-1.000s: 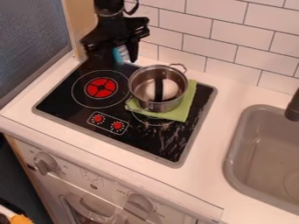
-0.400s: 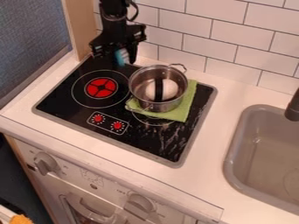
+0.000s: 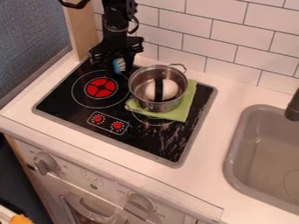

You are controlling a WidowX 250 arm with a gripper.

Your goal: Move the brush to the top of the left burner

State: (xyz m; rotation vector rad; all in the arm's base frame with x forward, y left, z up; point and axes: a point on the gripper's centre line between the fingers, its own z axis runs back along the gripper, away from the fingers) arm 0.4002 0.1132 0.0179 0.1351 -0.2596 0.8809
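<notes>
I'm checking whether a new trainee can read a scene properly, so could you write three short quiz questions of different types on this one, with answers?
1. Fill in the missing colour: the pot stands on a ____ cloth.

2. True or false: in the picture, the sink is to the right of the stovetop.

3. What is the tool holding?
a) a spoon
b) the brush
c) a cup

Key: 1. green; 2. true; 3. b
</notes>
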